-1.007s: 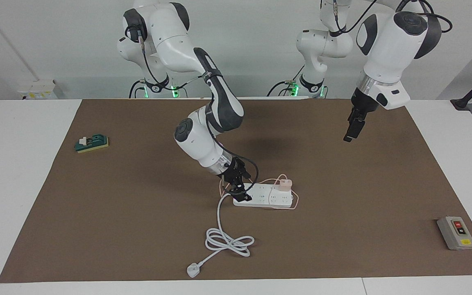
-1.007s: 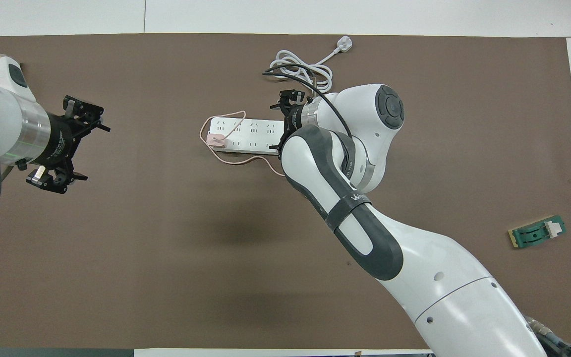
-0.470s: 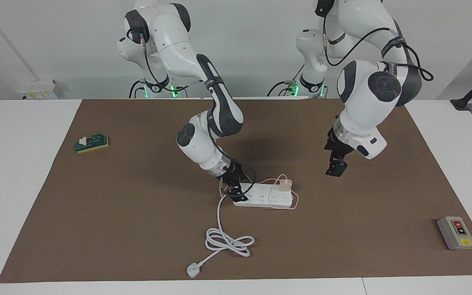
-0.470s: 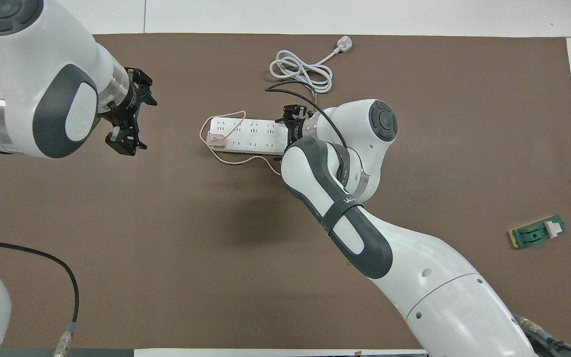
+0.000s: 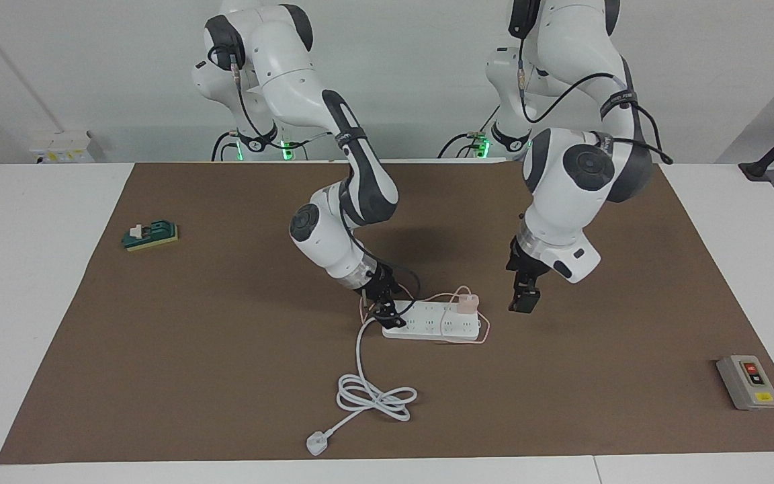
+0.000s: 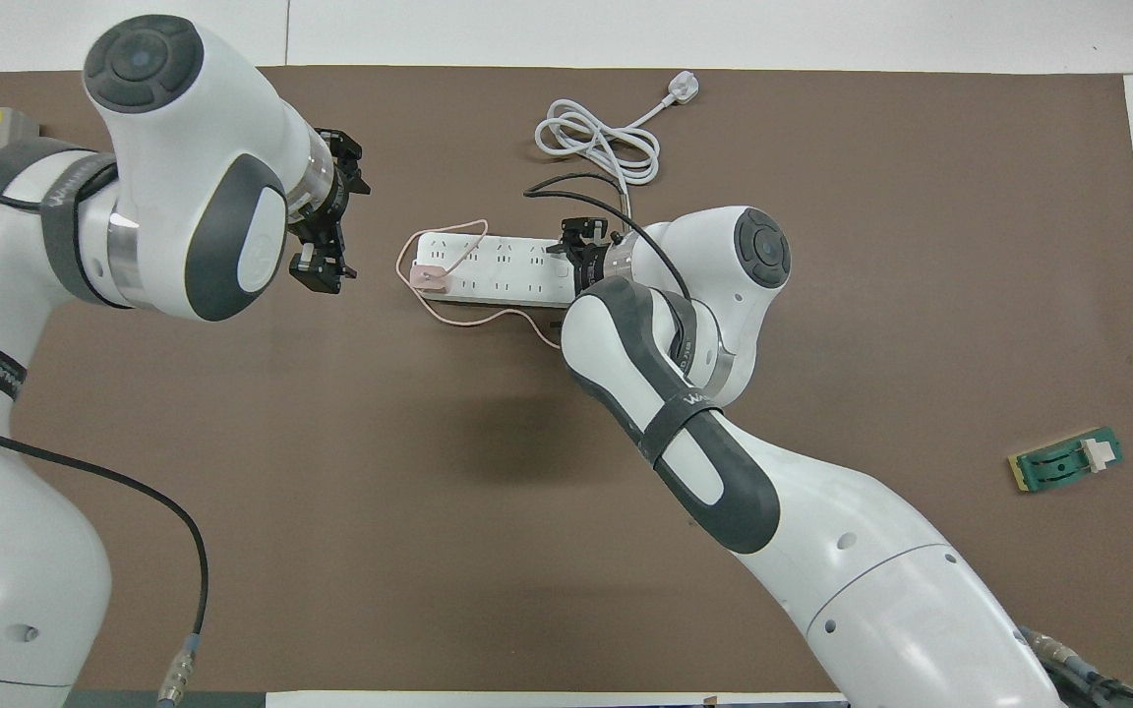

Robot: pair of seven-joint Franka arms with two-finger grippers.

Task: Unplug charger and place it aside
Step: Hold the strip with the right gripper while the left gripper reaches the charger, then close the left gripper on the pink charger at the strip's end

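The charger [image 5: 467,303] [image 6: 429,278], a small pale pink cube, stands plugged into the white power strip [image 5: 433,324] [image 6: 498,270] at its end toward the left arm. Its thin pink cable [image 5: 484,331] loops around the strip. My left gripper [image 5: 523,300] [image 6: 328,221] hangs open well above the mat, a short gap beside the charger, touching nothing. My right gripper [image 5: 390,314] [image 6: 581,254] is down on the strip's other end, where the thick white cord leaves it.
The strip's white cord [image 5: 377,396] lies coiled farther from the robots, ending in a three-pin plug [image 5: 316,444]. A grey switch box [image 5: 748,382] sits at the left arm's end of the mat. A green block [image 5: 150,235] lies at the right arm's end.
My left arm has swung in from its end of the table and come down toward the charger. The right gripper stays at the strip's end, slightly lower.
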